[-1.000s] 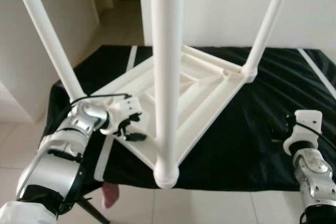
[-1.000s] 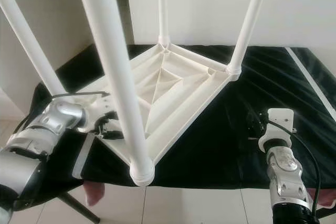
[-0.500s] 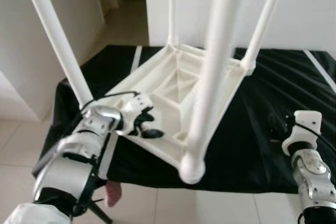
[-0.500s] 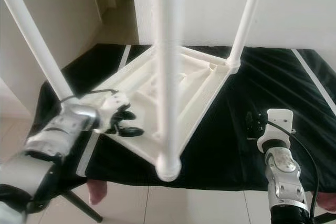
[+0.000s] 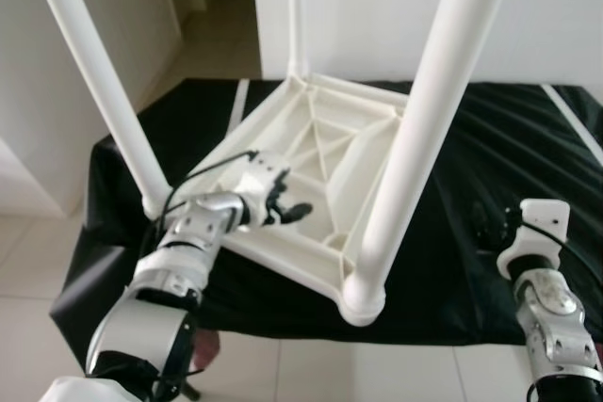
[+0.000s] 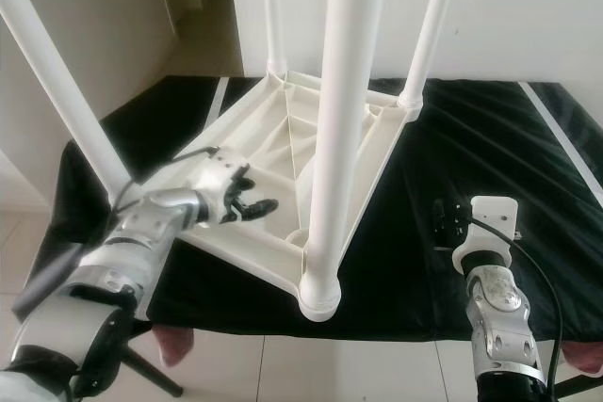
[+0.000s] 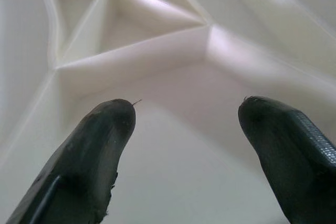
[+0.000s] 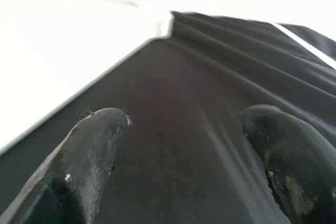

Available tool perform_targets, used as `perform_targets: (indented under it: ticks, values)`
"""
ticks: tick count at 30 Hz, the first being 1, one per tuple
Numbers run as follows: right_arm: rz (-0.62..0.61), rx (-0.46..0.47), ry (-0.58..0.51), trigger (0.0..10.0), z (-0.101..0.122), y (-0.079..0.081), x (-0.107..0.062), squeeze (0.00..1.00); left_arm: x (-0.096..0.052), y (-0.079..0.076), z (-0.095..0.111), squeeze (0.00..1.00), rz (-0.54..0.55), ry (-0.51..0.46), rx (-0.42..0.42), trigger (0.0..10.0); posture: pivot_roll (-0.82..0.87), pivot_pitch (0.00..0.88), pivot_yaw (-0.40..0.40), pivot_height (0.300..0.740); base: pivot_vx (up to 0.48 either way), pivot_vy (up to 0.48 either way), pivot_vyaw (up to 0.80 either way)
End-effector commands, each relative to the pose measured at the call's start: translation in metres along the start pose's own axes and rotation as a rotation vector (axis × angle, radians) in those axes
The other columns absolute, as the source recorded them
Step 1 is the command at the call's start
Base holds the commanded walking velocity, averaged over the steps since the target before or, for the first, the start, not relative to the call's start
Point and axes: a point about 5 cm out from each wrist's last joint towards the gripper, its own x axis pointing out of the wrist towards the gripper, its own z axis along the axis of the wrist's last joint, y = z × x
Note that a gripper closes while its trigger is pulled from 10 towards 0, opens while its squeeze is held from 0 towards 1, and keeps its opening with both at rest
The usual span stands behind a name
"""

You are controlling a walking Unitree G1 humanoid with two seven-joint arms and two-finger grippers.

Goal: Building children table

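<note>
Legs up, the white children's table lies upside down on the black cloth. Left gripper hovers wide open over its ribbed underside; a careless push could slide it off the near edge. Right gripper, open, waits right.

Home interior: tiled floor, plain white walls, hallway behind a cloth-covered table.

Upturned table on cloth, left hand inside, right hand right
</note>
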Motion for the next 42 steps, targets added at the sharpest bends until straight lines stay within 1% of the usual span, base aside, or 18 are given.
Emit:
perform_targets:
  ticks: [1, 2, 3, 7, 8, 11, 17, 19, 20, 23, 25, 26, 27, 28, 30, 32, 39, 42]
  values:
    - [0.046, 0.002, 0.002, 10.0, 0.003, -0.002, -0.004, 0.00, -0.014, 0.005, -0.003, 0.00, -0.080, 0.007, 0.056, 10.0, -0.01, 0.000, 0.010, 0.740, 0.000, 0.000, 0.00]
    - [0.082, -0.003, -0.003, 10.0, 0.006, -0.003, -0.007, 0.00, -0.026, 0.012, -0.003, 0.00, -0.108, 0.002, 0.074, 10.0, -0.01, 0.000, 0.006, 0.740, 0.000, 0.000, 0.00]
    - [0.082, -0.003, -0.003, 10.0, 0.006, -0.003, -0.007, 0.00, -0.026, 0.012, -0.003, 0.00, -0.108, 0.002, 0.074, 10.0, -0.01, 0.000, 0.006, 0.740, 0.000, 0.000, 0.00]
    - [0.120, -0.029, -0.010, 10.0, 0.011, -0.004, -0.011, 0.00, -0.049, 0.024, -0.004, 0.00, -0.147, -0.016, 0.090, 10.0, -0.01, 0.000, 0.005, 0.740, 0.000, 0.000, 0.00]
    - [0.120, -0.029, -0.010, 10.0, 0.011, -0.004, -0.011, 0.00, -0.049, 0.024, -0.004, 0.00, -0.147, -0.016, 0.090, 10.0, -0.01, 0.000, 0.005, 0.740, 0.000, 0.000, 0.00]
    - [0.109, -0.036, -0.016, 10.0, 0.013, -0.006, -0.010, 0.00, -0.069, 0.034, -0.008, 0.00, -0.147, -0.019, 0.091, 10.0, -0.01, 0.000, 0.008, 0.740, 0.000, 0.000, 0.00]
    - [0.108, -0.031, -0.015, 10.0, 0.012, -0.004, -0.012, 0.00, -0.084, 0.029, -0.019, 0.00, -0.197, -0.019, 0.078, 10.0, -0.01, 0.000, 0.015, 0.740, 0.000, 0.000, 0.00]
    - [0.108, -0.031, -0.015, 10.0, 0.012, -0.004, -0.012, 0.00, -0.084, 0.029, -0.019, 0.00, -0.197, -0.019, 0.078, 10.0, -0.01, 0.000, 0.015, 0.740, 0.000, 0.000, 0.00]
    - [0.111, -0.027, -0.009, 10.0, 0.011, -0.003, -0.013, 0.00, -0.092, 0.016, -0.027, 0.00, -0.287, -0.032, 0.069, 10.0, -0.01, 0.000, 0.014, 0.740, 0.000, 0.000, 0.00]
    - [0.111, -0.027, -0.009, 10.0, 0.011, -0.003, -0.013, 0.00, -0.092, 0.016, -0.027, 0.00, -0.287, -0.032, 0.069, 10.0, -0.01, 0.000, 0.014, 0.740, 0.000, 0.000, 0.00]
    - [0.114, -0.026, -0.003, 10.0, 0.010, -0.004, -0.014, 0.00, -0.094, 0.005, -0.028, 0.00, -0.352, -0.066, 0.047, 10.0, -0.02, 0.000, 0.010, 0.740, 0.000, 0.000, 0.00]
    - [0.114, -0.026, -0.003, 10.0, 0.010, -0.004, -0.014, 0.00, -0.094, 0.005, -0.028, 0.00, -0.352, -0.066, 0.047, 10.0, -0.02, 0.000, 0.010, 0.740, 0.000, 0.000, 0.00]
    - [0.121, -0.031, -0.002, 10.0, 0.011, -0.003, -0.013, 0.00, -0.091, -0.004, -0.031, 0.00, -0.391, -0.075, 0.036, 10.0, -0.01, 0.000, 0.004, 0.740, 0.000, 0.000, 0.00]
    - [0.121, -0.031, -0.002, 10.0, 0.011, -0.003, -0.013, 0.00, -0.091, -0.004, -0.031, 0.00, -0.391, -0.075, 0.036, 10.0, -0.01, 0.000, 0.004, 0.740, 0.000, 0.000, 0.00]
    - [0.129, -0.045, -0.002, 10.0, 0.012, -0.004, -0.010, 0.00, -0.084, -0.021, -0.038, 0.00, -0.443, -0.058, 0.013, 10.0, -0.01, 0.000, 0.001, 0.740, 0.000, 0.000, 0.00]
    - [0.131, -0.050, -0.002, 10.0, 0.012, -0.004, -0.009, 0.00, -0.082, -0.027, -0.042, 0.00, -0.453, -0.050, 0.019, 10.0, -0.01, 0.000, -0.004, 0.740, 0.000, 0.000, 0.00]
    - [0.136, -0.051, -0.001, 10.0, 0.013, -0.003, -0.009, 0.00, -0.077, -0.033, -0.049, 0.00, -0.424, -0.016, 0.054, 10.0, -0.01, 0.000, -0.010, 0.740, 0.000, 0.000, 0.00]
    - [0.146, -0.054, -0.001, 10.0, 0.013, -0.001, -0.008, 0.00, -0.070, -0.035, -0.056, 0.00, -0.374, 0.039, 0.088, 10.0, -0.01, 0.000, -0.013, 0.740, 0.000, 0.000, 0.00]
